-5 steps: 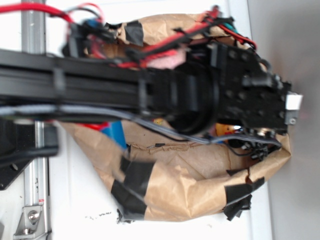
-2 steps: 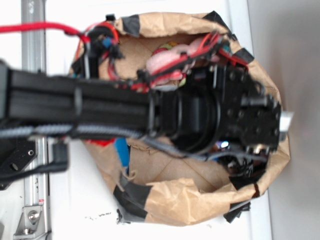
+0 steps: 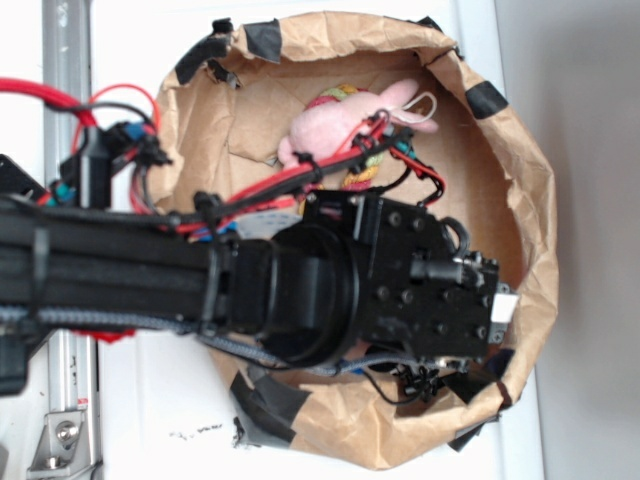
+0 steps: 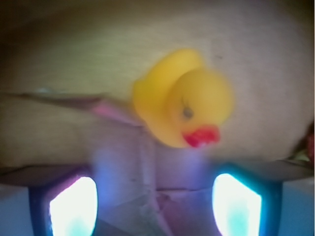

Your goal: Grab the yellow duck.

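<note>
I am looking down on a white tabletop (image 3: 140, 420) with a grey strip running along its right side, and a brown paper bag (image 3: 520, 180), patched with black tape, is sitting open on it. The black arm (image 3: 120, 275) is reaching in from the left across the bag's mouth, trailing red and black cables, and its wrist block is hanging over the lower half of the bag. A pink bunny (image 3: 335, 125) is lying near the far wall of the bag, with a striped rope toy (image 3: 362, 172) just beside it, partly under the cables. From the wrist camera I am seeing the duck (image 4: 184, 98) on the cardboard floor of the bag, its red beak pointing toward the lens, a little right of centre and blurred. The gripper (image 4: 155, 204) is hanging with its jaws spread wide; the two fingertips (image 4: 74, 206) are glowing at the bottom corners, and the duck is sitting beyond them, apart from both. In the overhead view the arm is hiding the duck.
</note>
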Tool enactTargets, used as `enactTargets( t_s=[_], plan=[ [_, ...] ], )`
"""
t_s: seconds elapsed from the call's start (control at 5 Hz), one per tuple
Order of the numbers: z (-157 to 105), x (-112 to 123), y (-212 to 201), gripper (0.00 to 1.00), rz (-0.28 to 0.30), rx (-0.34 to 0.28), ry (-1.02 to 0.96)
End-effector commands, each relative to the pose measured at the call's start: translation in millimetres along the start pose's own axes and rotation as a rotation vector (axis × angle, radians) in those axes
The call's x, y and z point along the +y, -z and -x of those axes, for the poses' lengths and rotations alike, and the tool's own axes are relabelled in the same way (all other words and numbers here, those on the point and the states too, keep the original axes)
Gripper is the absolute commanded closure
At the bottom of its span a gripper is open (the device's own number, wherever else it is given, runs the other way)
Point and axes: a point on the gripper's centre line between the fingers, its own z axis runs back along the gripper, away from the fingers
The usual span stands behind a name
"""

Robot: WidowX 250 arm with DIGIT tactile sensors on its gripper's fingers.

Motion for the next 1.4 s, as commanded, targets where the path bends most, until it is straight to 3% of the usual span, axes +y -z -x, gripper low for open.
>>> enactTargets(
  t_s=[0.0,0.2,0.6,0.8,1.2],
  plan=[
    [-13.0,5.3,6.0,1.00,-0.014,0.004,-0.013],
    [-20.3,22.4,-10.5,0.00,-0.025,-0.022,-0.054],
    [-21.8,47.5,-12.1,0.00,-0.006,-0.035,-0.101],
    [-35.5,43.5,-0.2,0.00,0.061,-0.037,-0.050],
    [-54.5,21.5,19.3,0.00,0.100,-0.011,-0.017]
  ],
)
